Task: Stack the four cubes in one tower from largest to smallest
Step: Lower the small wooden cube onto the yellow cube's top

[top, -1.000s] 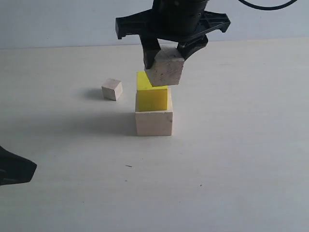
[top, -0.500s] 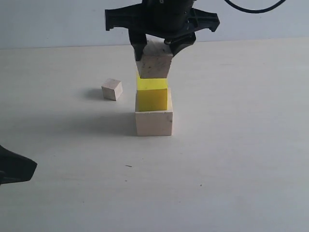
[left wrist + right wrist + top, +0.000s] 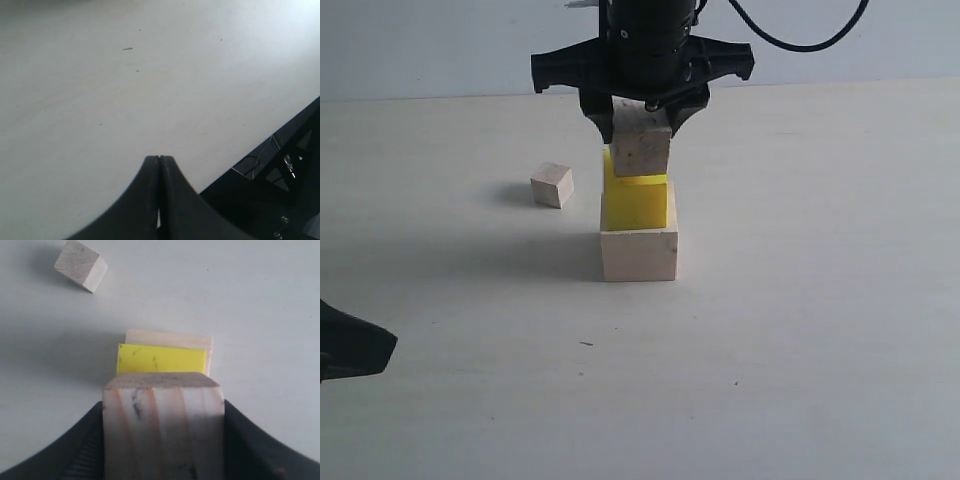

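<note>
The large pale wood cube (image 3: 639,254) stands on the table with the yellow cube (image 3: 635,203) on top of it. My right gripper (image 3: 640,115) is shut on the medium speckled wood cube (image 3: 640,149), which hangs directly over the yellow cube, its lower edge at the yellow top; I cannot tell if they touch. In the right wrist view the medium cube (image 3: 163,427) fills the space between the fingers, with the yellow cube (image 3: 161,359) and large cube (image 3: 170,338) beyond. The small wood cube (image 3: 552,185) lies apart, left of the stack. My left gripper (image 3: 159,159) is shut on nothing, low at the left.
The left arm's dark body (image 3: 350,345) shows at the exterior view's lower left edge. A table edge with a dark frame (image 3: 280,170) beyond it appears in the left wrist view.
My right gripper has carried the medium cube leftward and down, from tilted off to the right of the yellow cube to level and centred over it. The left arm has stayed still.
</note>
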